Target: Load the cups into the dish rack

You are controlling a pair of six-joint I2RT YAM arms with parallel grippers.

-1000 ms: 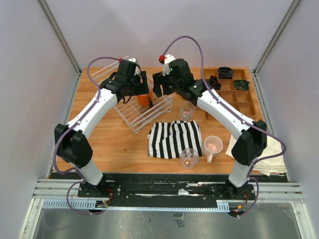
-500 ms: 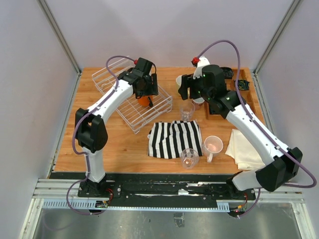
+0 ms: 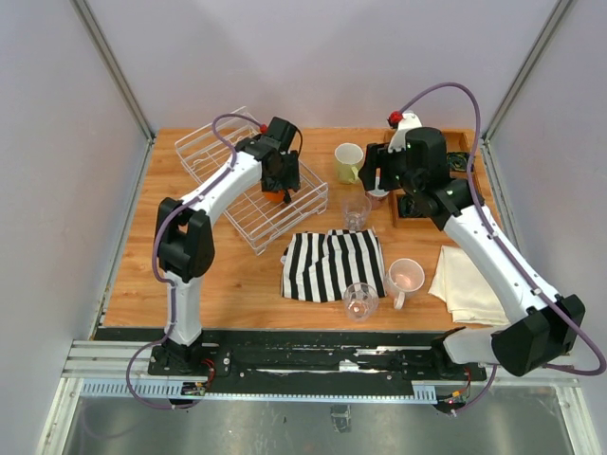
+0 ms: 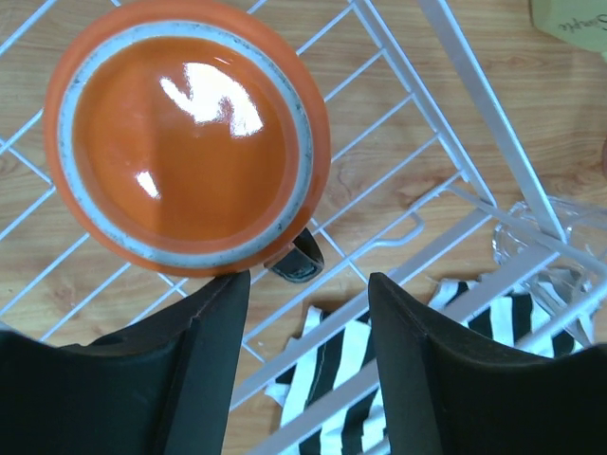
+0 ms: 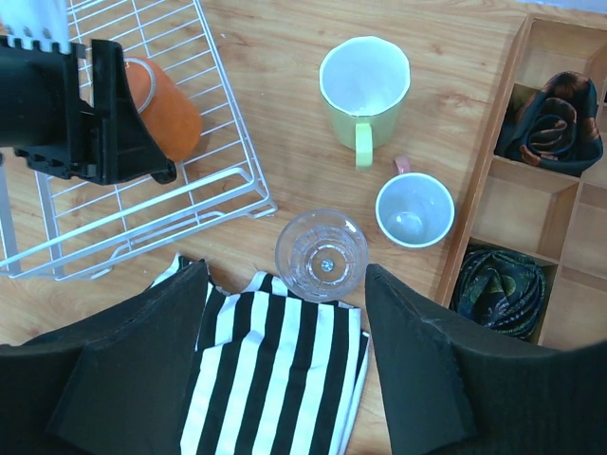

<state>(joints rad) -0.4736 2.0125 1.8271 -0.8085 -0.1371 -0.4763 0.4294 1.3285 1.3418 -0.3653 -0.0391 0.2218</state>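
- Left gripper (image 4: pixel 308 365): jaws parted, nothing between them. The orange mug (image 4: pixel 187 137) sits just beyond the fingertips, and whether the left finger touches it cannot be told.
- Right gripper (image 5: pixel 285 365): jaws spread wide and empty, hovering above a glass tumbler (image 5: pixel 322 256).
- The orange mug rests on the grid floor of the dish rack (image 3: pixel 220 152), at the rack's 4 o'clock corner. The rack lies at 11 o'clock on the table (image 3: pixel 190 275).
- Outside the rack:
  - yellow-green mug (image 5: pixel 364 83), at 12 o'clock from that tumbler
  - dusty-pink mug (image 5: pixel 414 209), at 2 o'clock from that tumbler
  - pale pink mug (image 3: pixel 406 277) and second tumbler (image 3: pixel 360 300), both near 4 to 5 o'clock on the table
- Judgement: one cup is loaded and five are left. The right arm appears to be choosing the next one. It would need to descend squarely over the tumbler's rim and close gently, since glass is likely to slip.
- Surface: wooden tabletop carrying a striped cloth (image 3: pixel 332 263), a cream cloth (image 3: pixel 469 284) and a wooden tray (image 5: pixel 531 227).
- Room: pale walls with metal corner posts.
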